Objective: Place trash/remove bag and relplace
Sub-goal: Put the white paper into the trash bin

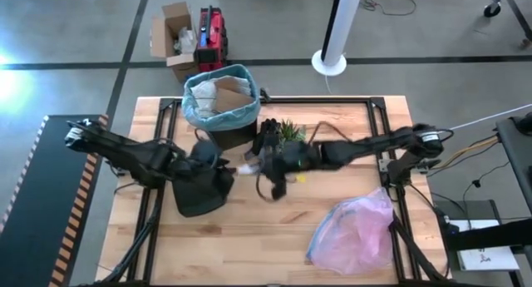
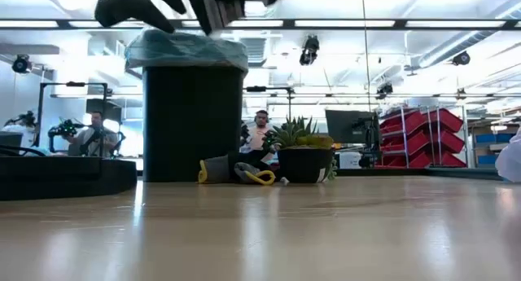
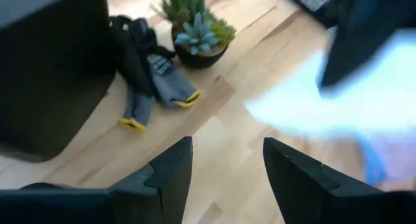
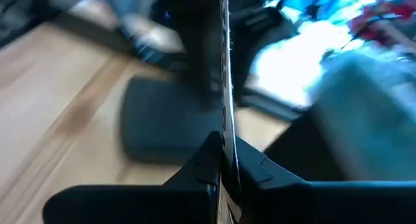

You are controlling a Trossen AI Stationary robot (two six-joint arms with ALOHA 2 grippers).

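Note:
A black bin (image 1: 218, 131) stands at the table's far edge, lined with the light teal bag (image 1: 199, 112), its rim folded over the bin's top. Brown and white paper trash (image 1: 223, 98) lies inside. My right gripper (image 1: 254, 166) hangs high over the table's middle, near the bin, shut on a white paper sheet (image 1: 246, 168). My left gripper (image 1: 223, 164) hangs just left of it, open and empty; the left wrist view shows its fingers (image 3: 175, 169) apart above bare wood. In the low view both grippers (image 2: 130, 4) (image 2: 224, 0) show above the bin's top. My right gripper pinches the white sheet between its two shut fingers (image 4: 211, 162). The sheet's thin edge (image 4: 225, 87) runs straight out past the fingertips. The sheet is lifted clear of the table. Which part of the sheet lies in the jaws is hidden by the fingers.
A small potted succulent (image 1: 288, 131) and dark gloves with yellow cuffs (image 3: 153, 81) lie just right of the bin. A pinkish translucent bag (image 1: 353, 233) lies at the near right. A dark flat shape (image 4: 162, 126) lies on the wood under the left arm.

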